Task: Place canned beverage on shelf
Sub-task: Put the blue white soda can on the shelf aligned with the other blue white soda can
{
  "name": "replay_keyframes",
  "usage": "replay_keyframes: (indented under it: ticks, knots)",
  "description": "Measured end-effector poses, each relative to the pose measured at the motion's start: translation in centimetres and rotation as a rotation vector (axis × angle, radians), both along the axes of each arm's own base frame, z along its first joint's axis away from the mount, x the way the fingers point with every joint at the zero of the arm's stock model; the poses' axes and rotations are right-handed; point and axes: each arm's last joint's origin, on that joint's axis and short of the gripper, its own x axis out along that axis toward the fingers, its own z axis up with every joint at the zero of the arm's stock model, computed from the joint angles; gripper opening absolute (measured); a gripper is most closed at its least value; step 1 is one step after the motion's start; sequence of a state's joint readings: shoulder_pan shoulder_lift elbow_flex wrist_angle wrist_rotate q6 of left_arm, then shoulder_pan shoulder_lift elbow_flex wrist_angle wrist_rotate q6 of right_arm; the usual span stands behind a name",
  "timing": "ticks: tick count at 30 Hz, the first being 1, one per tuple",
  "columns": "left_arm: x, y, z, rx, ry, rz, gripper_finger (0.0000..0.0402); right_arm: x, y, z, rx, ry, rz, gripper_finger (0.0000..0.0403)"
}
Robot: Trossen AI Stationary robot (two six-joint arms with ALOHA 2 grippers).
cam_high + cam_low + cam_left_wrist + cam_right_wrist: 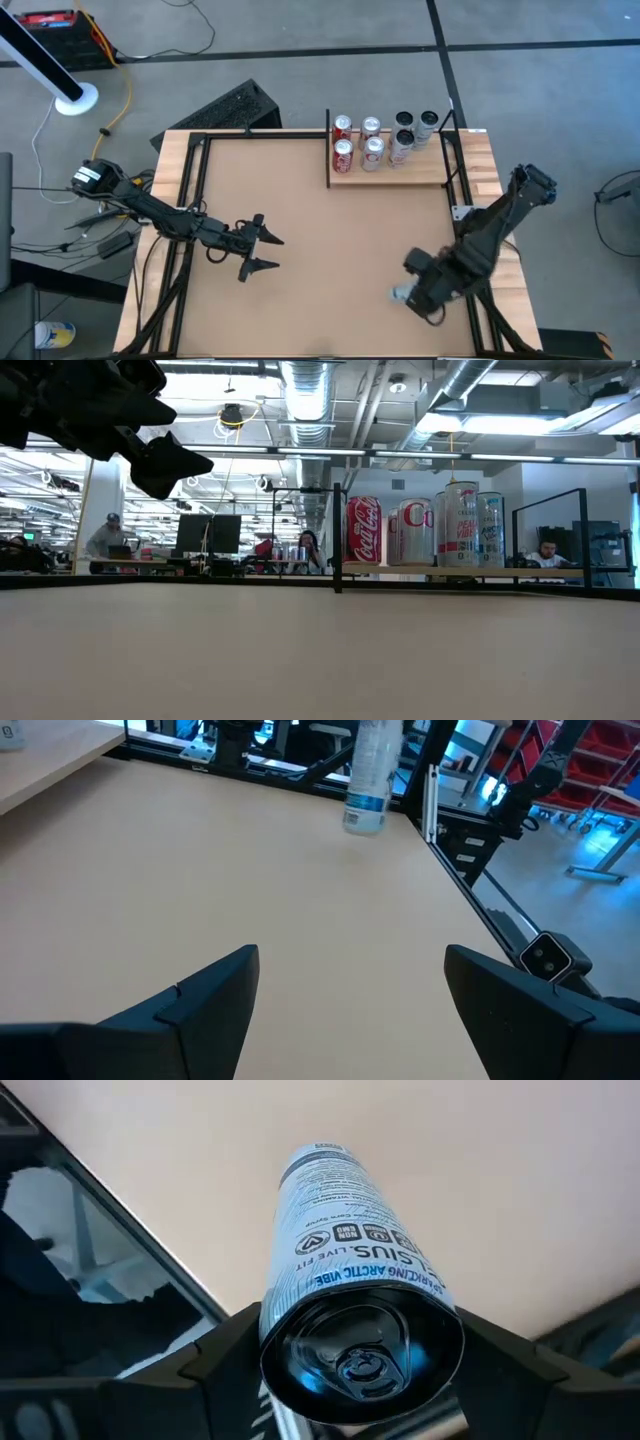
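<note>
The right hand (350, 1355) clamps a slim pale-blue aluminium can (345, 1280) well away from the pale wooden shelf (400, 175); a level carry should keep it upright.

a brown bench (300, 220) with a black frame stands on a grey floor (300, 40). off its far left corner lie a yellow cable (127, 95) and a white round base (76, 98). beyond the bench, people sit at desks with monitors (210, 532).
</note>
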State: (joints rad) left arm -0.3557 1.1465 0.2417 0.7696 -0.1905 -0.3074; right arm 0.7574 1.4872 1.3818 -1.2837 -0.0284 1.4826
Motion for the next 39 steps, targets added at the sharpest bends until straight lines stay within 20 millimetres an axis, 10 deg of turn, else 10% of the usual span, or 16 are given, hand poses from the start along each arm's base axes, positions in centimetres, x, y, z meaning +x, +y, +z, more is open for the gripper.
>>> replay_keyframes:
  ticks: [15, 39]
  knots:
    - [0.0, 0.0, 0.0, -0.005, 0.001, -0.002, 0.0304, 5.4, -8.2, 1.4, -0.066, -0.066, 0.072, 0.0291]
    - [0.0, 0.0, 0.0, -0.011, 0.002, -0.001, 0.0304, 6.2, -10.9, 1.3, -0.114, -0.076, 0.086, 0.0291]
